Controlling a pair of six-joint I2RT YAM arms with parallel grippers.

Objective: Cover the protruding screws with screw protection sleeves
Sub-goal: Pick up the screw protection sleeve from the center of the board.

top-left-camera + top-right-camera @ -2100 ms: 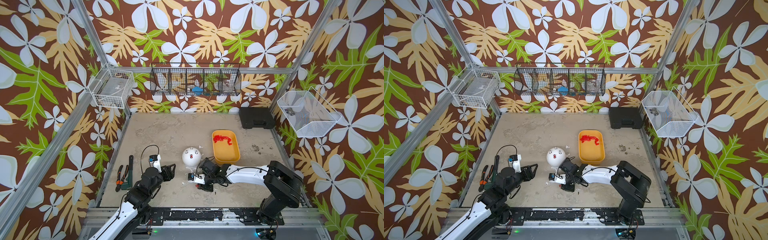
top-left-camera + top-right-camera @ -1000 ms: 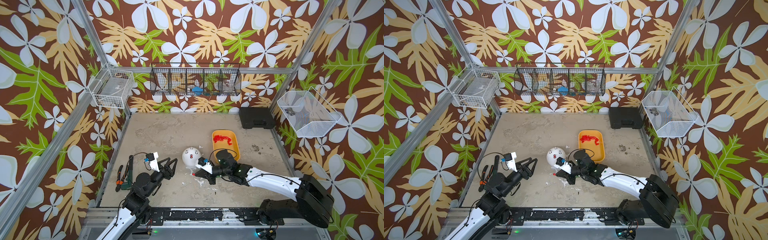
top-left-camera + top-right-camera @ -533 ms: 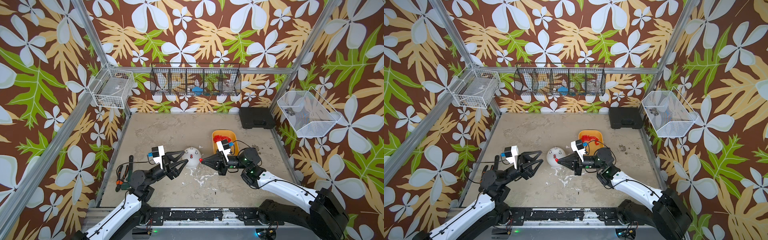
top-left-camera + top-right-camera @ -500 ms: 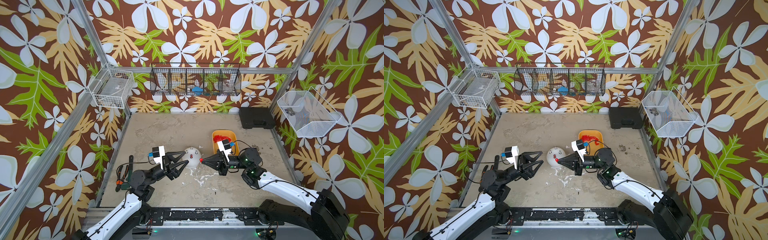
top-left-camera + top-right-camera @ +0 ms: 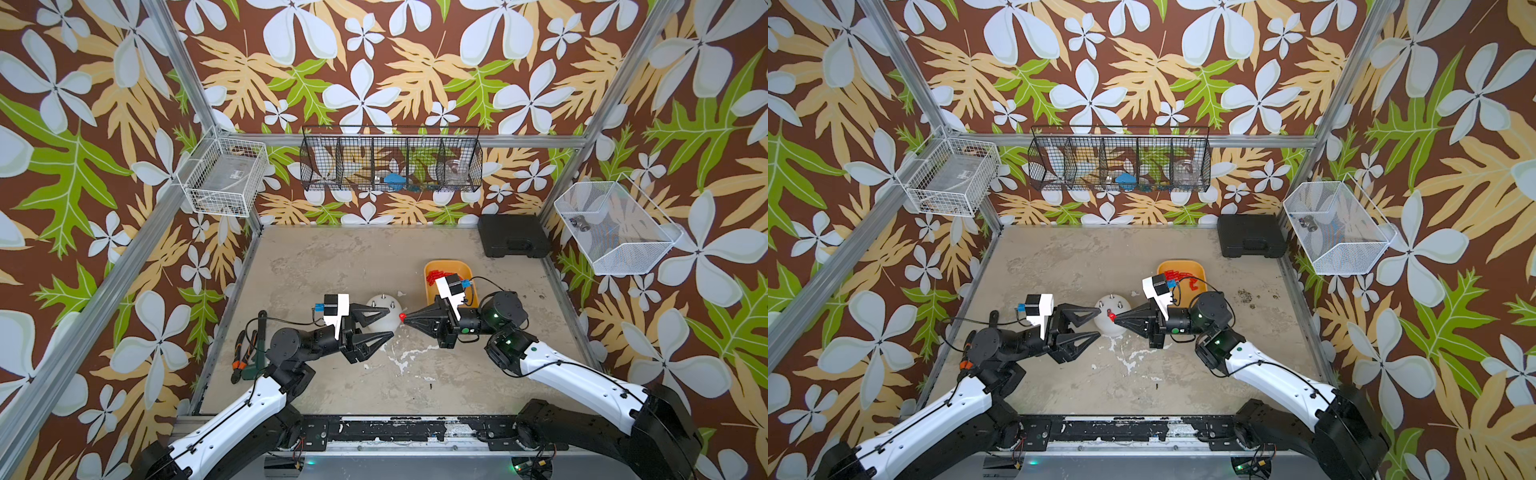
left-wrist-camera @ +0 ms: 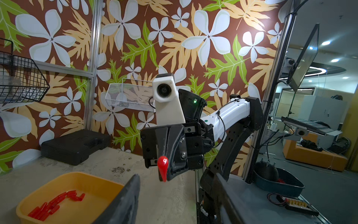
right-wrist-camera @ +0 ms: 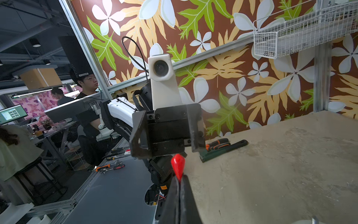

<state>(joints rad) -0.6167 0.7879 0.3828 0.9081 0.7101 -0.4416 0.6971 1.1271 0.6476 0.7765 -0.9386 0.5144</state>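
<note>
The white dome [image 5: 380, 318] stands mid-table, with the protruding screws [image 5: 372, 304] showing as short silvery studs on its top. My right gripper [image 5: 403, 318] hangs just right of the dome, shut on one red screw protection sleeve [image 7: 177, 167] that sticks out past its tips. Facing it from the left is my left gripper [image 5: 390, 322], open and holding nothing. Its fingers [image 6: 127, 197] frame the sleeve [image 6: 162, 167] in the left wrist view. More screw protection sleeves [image 5: 436, 274] lie in the orange-yellow tray [image 5: 459, 266] behind the right gripper.
A black case [image 5: 513, 241] sits at the back right corner. Pliers and a wrench [image 5: 249, 353] lie along the left edge. Wire baskets [image 5: 390, 164] hang on the back and side walls. White scuffs mark the table in front of the dome.
Over the last second both arms rose from the table and turned their grippers to face each other beside the dome, the right one carrying the sleeve. In the last half second little moved.
</note>
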